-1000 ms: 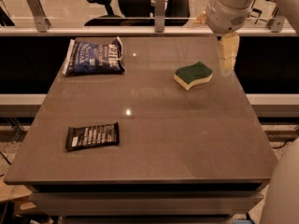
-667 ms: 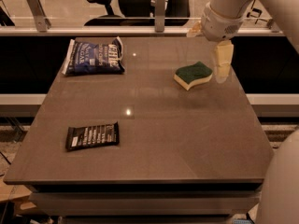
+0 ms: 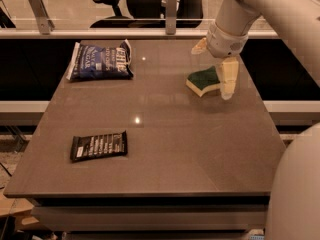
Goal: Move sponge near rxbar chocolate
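Note:
The sponge (image 3: pixel 202 80), dark green on top with a pale yellow base, lies flat on the right rear part of the table. The rxbar chocolate (image 3: pixel 98 145), a flat black bar with white lettering, lies at the front left, far from the sponge. My gripper (image 3: pixel 212 72) hangs from the arm at the upper right, right at the sponge. Its fingers are spread: one pale finger (image 3: pixel 227 78) stands against the sponge's right edge. The other shows behind the sponge near the wrist. The gripper is open and holds nothing.
A crinkled dark blue chip bag (image 3: pixel 100 60) lies at the rear left of the brown table (image 3: pixel 165 154). A rail with posts runs behind the table. Part of the robot's white body (image 3: pixel 297 194) fills the lower right corner.
The gripper has moved down and to the left, from beside the sponge to right against its right edge. The sponge, bar and bag have not moved.

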Robot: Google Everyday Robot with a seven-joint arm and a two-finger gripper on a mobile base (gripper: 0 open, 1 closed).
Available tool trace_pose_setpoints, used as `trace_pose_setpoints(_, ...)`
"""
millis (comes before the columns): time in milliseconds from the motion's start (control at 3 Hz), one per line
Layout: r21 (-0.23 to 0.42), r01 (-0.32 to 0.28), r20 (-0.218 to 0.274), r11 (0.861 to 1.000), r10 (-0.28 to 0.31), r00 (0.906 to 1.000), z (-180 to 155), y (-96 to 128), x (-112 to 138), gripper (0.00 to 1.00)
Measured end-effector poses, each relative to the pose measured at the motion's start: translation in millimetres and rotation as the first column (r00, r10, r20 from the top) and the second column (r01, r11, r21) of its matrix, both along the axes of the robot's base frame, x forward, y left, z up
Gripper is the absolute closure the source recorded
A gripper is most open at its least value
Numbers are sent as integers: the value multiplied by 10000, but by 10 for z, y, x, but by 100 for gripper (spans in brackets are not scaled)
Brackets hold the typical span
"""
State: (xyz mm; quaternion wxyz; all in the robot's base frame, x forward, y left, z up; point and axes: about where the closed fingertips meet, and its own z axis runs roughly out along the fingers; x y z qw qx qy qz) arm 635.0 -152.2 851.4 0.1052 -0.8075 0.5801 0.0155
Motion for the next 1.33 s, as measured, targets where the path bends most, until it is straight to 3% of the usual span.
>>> trace_pose_setpoints(333,-44,-51,-168,10000,51,9998,-135,20,32,0)
trace_pose_setpoints(1000,-140,-1174,218,9930,1177,9928,-242,-83,135,0)
trace_pose_setpoints(1333,-165,-1506,250,9885,1509,9882,-303,-108,177,17)
